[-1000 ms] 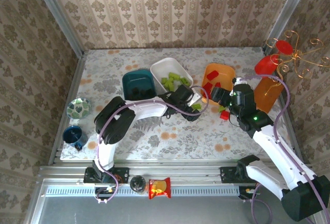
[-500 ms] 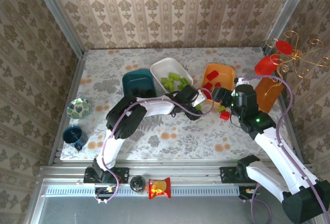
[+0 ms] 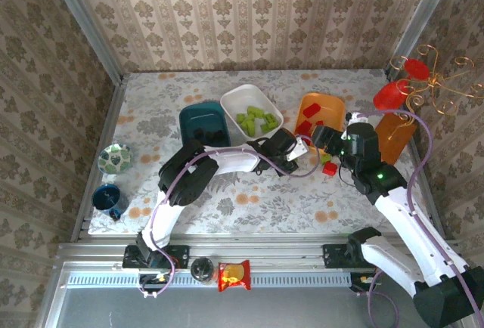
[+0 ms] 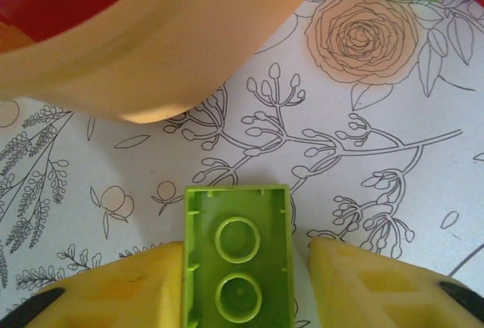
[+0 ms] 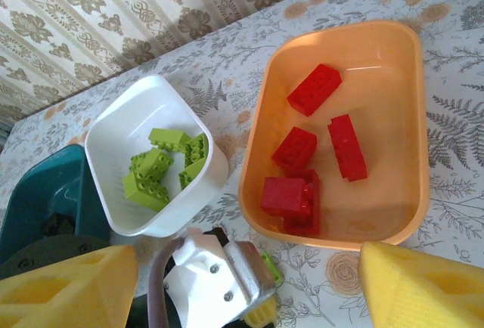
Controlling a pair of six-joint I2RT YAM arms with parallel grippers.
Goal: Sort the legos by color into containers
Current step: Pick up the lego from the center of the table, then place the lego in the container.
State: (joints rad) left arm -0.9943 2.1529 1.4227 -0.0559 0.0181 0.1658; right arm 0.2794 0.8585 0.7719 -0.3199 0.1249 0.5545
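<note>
A lime green lego (image 4: 238, 264) lies underside up on the flowered table between my left gripper's (image 4: 246, 256) yellow fingers. The left finger touches it and a narrow gap shows at the right finger (image 4: 363, 283). This gripper (image 3: 299, 150) sits just in front of the orange tub (image 3: 333, 104). Red legos (image 5: 314, 88) lie in the orange tub (image 5: 412, 116), and green ones (image 5: 162, 165) in the white tub (image 5: 219, 169). The teal tub (image 3: 203, 124) stands left of the white tub (image 3: 234, 98). My right gripper (image 3: 325, 137) hovers open with nothing in it near the orange tub. A red lego (image 3: 329, 168) and a green lego (image 3: 327, 159) lie loose nearby.
An amber box (image 3: 389, 135) and a gold wire stand with red pieces (image 3: 412, 78) stand at the right edge. A patterned bowl (image 3: 115, 158) and a dark blue cup (image 3: 108, 198) sit at the left. A snack packet (image 3: 234, 275) lies on the front rail.
My left gripper slid right along the table toward the orange tub, and its jaws narrowed round the green lego. The right gripper shifted slightly.
</note>
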